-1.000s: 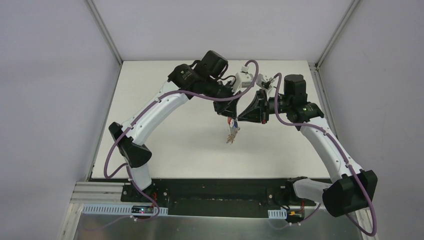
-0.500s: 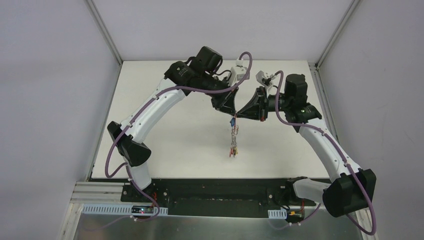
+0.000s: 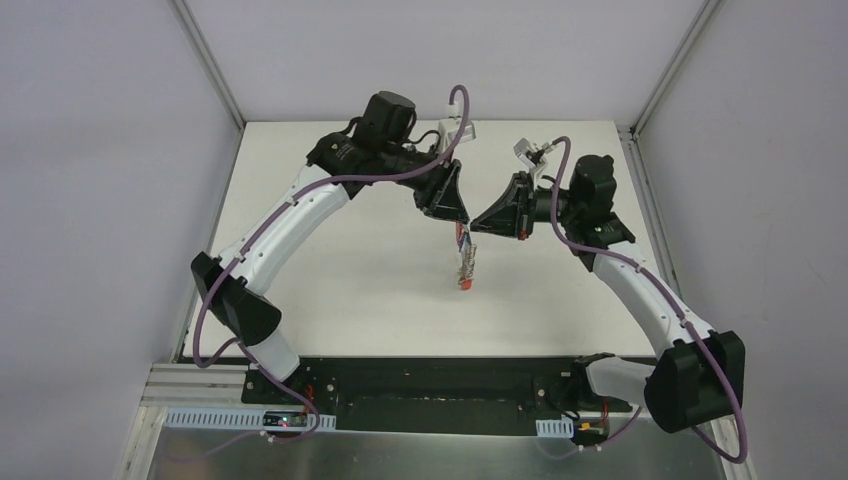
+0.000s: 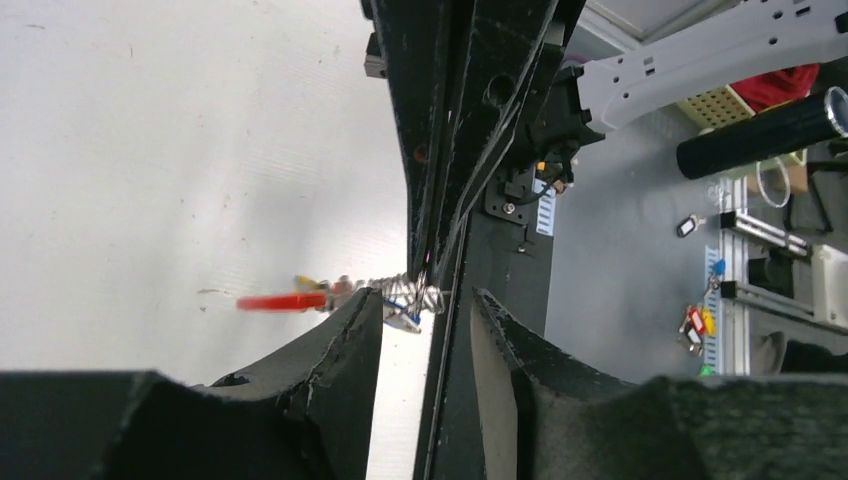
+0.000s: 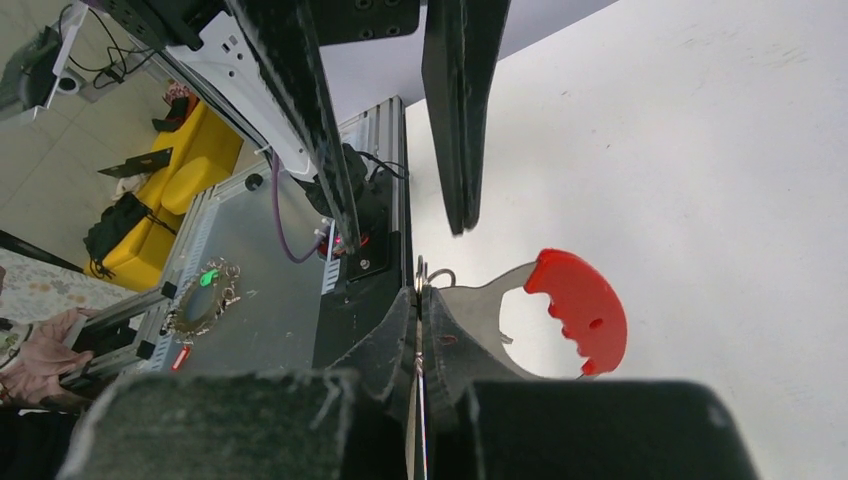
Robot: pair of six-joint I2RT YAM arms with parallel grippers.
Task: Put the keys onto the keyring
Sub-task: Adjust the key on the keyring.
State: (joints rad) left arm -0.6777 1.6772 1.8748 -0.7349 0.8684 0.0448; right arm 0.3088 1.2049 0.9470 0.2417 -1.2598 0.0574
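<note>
Right gripper (image 5: pixel 420 300) is clamped on the grey half of the keyring (image 5: pixel 578 310), which hangs over the white table (image 3: pixel 330 290). Left gripper (image 4: pixel 425 300) stands just beside the keyring, jaws parted and holding nothing. The right gripper's black fingers cross between them, hiding part of the keyring.

White table (image 3: pixel 350 290) between pale grey walls (image 3: pixel 90 200) (aluminium posts (image 3: pixel 210 62) at corners).
</note>
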